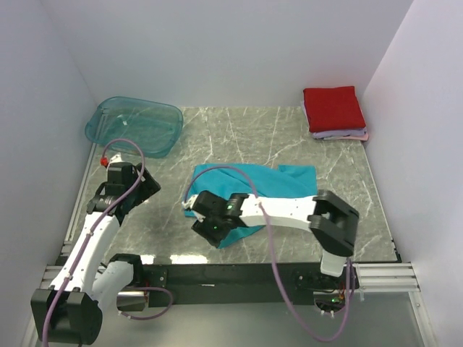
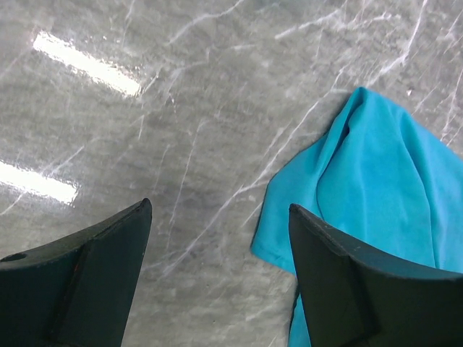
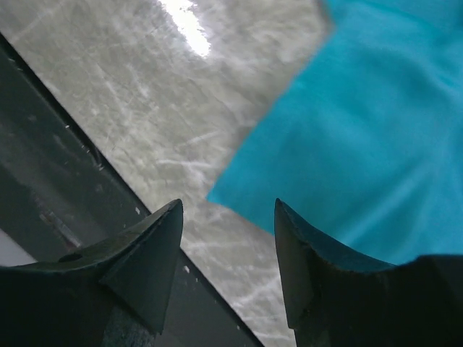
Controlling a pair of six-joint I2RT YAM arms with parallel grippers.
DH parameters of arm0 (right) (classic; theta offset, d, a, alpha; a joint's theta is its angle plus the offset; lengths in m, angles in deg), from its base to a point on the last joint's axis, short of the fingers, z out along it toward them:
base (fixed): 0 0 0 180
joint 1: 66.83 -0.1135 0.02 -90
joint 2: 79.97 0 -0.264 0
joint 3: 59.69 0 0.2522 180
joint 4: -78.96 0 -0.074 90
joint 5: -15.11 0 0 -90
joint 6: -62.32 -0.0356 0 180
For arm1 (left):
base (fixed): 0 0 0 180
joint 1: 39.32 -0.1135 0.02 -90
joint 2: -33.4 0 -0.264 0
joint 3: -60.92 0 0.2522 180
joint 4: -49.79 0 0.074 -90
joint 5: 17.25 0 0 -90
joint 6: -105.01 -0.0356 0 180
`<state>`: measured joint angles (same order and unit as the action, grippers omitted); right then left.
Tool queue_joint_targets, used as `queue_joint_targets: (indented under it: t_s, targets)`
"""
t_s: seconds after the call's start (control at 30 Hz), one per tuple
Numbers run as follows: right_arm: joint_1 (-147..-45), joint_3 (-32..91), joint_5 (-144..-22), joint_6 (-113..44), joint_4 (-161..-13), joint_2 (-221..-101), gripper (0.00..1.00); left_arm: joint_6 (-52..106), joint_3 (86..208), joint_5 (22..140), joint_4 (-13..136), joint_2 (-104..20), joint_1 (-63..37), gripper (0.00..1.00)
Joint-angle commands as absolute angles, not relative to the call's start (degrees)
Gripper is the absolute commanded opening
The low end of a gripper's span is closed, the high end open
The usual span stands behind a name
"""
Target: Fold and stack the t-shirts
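teal t-shirt (image 1: pixel 289 184): unfolded, rumpled, lying on the marble table (image 1: pixel 239 137)
right gripper (image 3: pixel 228 210): fingers apart, empty, over the teal t-shirt's near edge
left gripper (image 2: pixel 221 210): fingers apart, empty, left of the teal t-shirt, above bare marble
red t-shirt (image 1: pixel 333 107): folded, atop the pale lilac t-shirt (image 1: pixel 340 134), beyond and right of the teal t-shirt, well apart
tub (image 1: pixel 134 124): beyond and left of the teal t-shirt

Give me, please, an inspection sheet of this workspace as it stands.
Surface: grey marble table, glare patches.
Job's things: teal t-shirt rumpled, unfolded, mid-table; red t-shirt folded atop a lilac t-shirt, far right corner.
Clutter: see-through tub, far left, seemingly empty.
Grippers: left gripper open over bare marble beside the teal cloth; right gripper open, empty, over its near edge.
Cables: purple cable loops along each arm.
Surroundings: white walls.
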<state>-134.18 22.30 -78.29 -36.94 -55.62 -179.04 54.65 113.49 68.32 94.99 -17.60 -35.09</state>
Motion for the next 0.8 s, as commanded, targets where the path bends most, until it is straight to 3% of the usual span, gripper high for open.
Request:
queue_joint_targets:
  t_s: [0.0,0.23,0.33,0.43,0.47,0.5,0.77]
  targets:
    - [-135.56,26.67,-77.44,-34.18,-50.98,-183.32,0.6,53.77,112.74,69.76,95.36,-16.61,-34.84,0.82]
    - [-136.44,28.61,-74.98,-33.83,-47.81,-189.66,0.59,53.42,112.56,70.99,94.75,-18.01,-34.66,0.82]
    - [-136.53,27.73,-72.61,-33.92,-48.16,-189.93,0.51,53.24,112.56,71.16,94.84,-18.89,-34.66,0.82]
    - [-136.44,26.77,-69.37,-34.44,-48.17,-189.14,0.23,53.33,111.95,71.78,94.22,-19.5,-34.4,0.83]
    - [-136.27,26.32,-68.22,-34.79,-48.08,-187.83,0.04,53.42,111.77,71.87,94.05,-19.85,-34.31,0.83]
    - [-136.09,25.62,-67.26,-35.06,-48.34,-186.68,0.0,53.77,111.51,72.13,93.61,-20.12,-34.23,0.83]
    - [-125.04,17.36,-61.28,-39.19,-46.5,-166.24,0.0,54.39,112.03,74.24,91.68,-22.75,-32.83,0.81]
